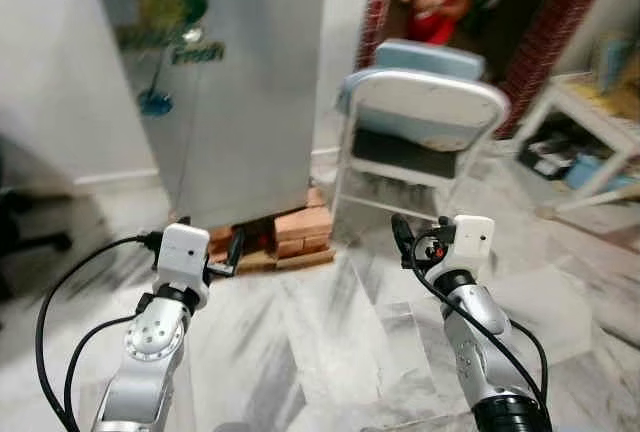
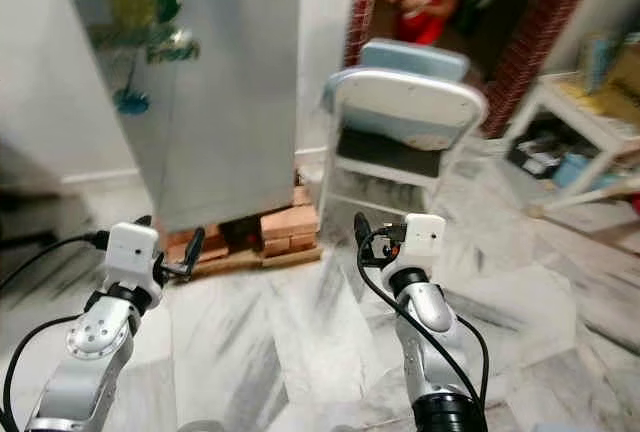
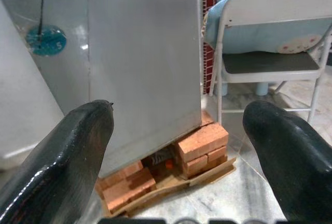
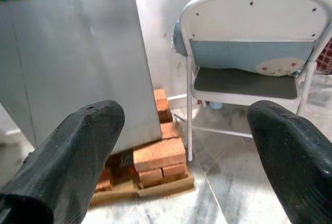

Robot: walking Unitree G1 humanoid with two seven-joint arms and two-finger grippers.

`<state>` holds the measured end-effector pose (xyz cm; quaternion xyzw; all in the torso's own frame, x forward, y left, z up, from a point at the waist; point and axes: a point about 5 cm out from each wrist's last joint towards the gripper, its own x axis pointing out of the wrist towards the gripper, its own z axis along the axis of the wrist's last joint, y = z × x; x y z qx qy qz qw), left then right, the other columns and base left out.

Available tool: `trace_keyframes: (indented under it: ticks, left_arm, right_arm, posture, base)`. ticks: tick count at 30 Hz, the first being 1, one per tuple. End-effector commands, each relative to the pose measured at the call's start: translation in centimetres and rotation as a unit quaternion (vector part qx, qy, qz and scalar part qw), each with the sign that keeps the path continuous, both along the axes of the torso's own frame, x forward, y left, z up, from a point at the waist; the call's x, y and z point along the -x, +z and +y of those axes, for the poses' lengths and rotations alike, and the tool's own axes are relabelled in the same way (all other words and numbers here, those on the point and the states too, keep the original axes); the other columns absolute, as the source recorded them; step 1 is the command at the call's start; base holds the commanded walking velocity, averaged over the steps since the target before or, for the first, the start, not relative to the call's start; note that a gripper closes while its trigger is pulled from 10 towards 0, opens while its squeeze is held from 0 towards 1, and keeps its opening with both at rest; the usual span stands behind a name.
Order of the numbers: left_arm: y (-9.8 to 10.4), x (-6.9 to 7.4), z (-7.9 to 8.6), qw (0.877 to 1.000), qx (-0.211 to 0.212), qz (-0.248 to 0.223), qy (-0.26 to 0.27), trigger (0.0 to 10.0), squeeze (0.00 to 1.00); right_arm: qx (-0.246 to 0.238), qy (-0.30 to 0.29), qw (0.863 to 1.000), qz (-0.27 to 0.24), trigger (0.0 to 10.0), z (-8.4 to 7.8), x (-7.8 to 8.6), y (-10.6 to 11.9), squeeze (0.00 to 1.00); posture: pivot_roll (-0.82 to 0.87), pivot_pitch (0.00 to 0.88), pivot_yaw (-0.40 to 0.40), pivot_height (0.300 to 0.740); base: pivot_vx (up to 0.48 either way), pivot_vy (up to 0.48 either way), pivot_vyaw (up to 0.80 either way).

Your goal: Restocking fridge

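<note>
Silver fridge (image 1: 225, 92) stands shut on bricks (image 1: 290, 232) ahead beside a folding chair (image 1: 420, 122), and with left gripper (image 3: 181, 146) and right gripper (image 4: 181, 146) both spread and empty, restocking looks barely begun.

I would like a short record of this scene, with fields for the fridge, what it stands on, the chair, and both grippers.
fridge: silver fridge, door shut, straight ahead
base: red bricks on a flat board
chair: white metal folding chair with a pale blue cushion, right of the fridge
left gripper: open, holding nothing, raised toward the fridge
right gripper: open, holding nothing
floor: grey marble floor
</note>
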<state>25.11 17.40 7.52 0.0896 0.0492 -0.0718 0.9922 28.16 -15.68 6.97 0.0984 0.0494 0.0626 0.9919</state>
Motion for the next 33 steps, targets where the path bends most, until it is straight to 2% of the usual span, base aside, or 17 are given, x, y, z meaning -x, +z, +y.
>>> trace_keyframes:
  ticks: [1,9,17,20,24,29,32,33]
  left_arm:
    - [0.2,0.0,0.6,1.000,-0.006,-0.001,0.003,10.0,0.00]
    - [0.1,0.0,0.4,1.000,-0.004,-0.001,-0.002,10.0,0.00]
    - [-0.1,0.3,0.4,1.000,0.001,0.002,-0.007,10.0,0.00]
    - [-0.4,0.6,0.8,1.000,0.007,0.010,0.001,10.0,0.00]
    - [-1.0,1.3,1.5,1.000,0.008,0.026,0.014,10.0,0.00]
    - [-1.1,1.3,1.6,0.999,0.008,0.029,0.016,10.0,0.00]
    - [-1.0,1.2,1.8,1.000,0.002,0.027,0.013,10.0,0.00]
    - [-1.0,1.3,2.3,1.000,-0.005,0.027,0.015,10.0,0.00]
  right_arm:
    - [-0.003,0.010,1.000,-0.008,10.0,0.7,-0.2,0.3,0.00]
    - [-0.003,0.011,1.000,-0.010,10.0,0.7,-0.3,0.4,0.00]
    - [0.002,0.004,1.000,-0.008,10.0,0.2,0.0,0.2,0.00]
    - [0.004,0.000,1.000,-0.004,10.0,0.0,0.2,0.0,0.00]
    - [0.006,-0.003,1.000,-0.004,10.0,-0.2,0.4,-0.1,0.00]
    - [0.007,-0.001,1.000,-0.006,10.0,0.0,0.4,0.0,0.00]
    - [0.026,0.003,1.000,-0.005,10.0,0.0,0.3,0.0,0.00]
    - [0.029,0.003,1.000,-0.005,10.0,-0.1,0.3,0.0,0.00]
  posture:
    - [0.09,0.000,-0.032,0.740]
    - [0.09,0.000,-0.033,0.740]
    - [0.09,0.000,-0.031,0.740]
    - [0.08,0.000,-0.022,0.740]
    - [0.08,0.000,-0.022,0.740]
    - [0.08,0.000,-0.025,0.740]
    - [0.08,0.000,-0.029,0.740]
    - [0.08,0.000,-0.029,0.740]
  base:
    - [0.000,0.480,-0.80]
    - [0.000,0.480,-0.77]
    - [0.000,0.480,0.00]
    - [0.000,0.480,0.00]
    - [0.000,0.480,-0.80]
    - [0.000,0.480,-0.25]
    - [0.000,0.480,0.00]
    - [0.000,0.480,0.00]
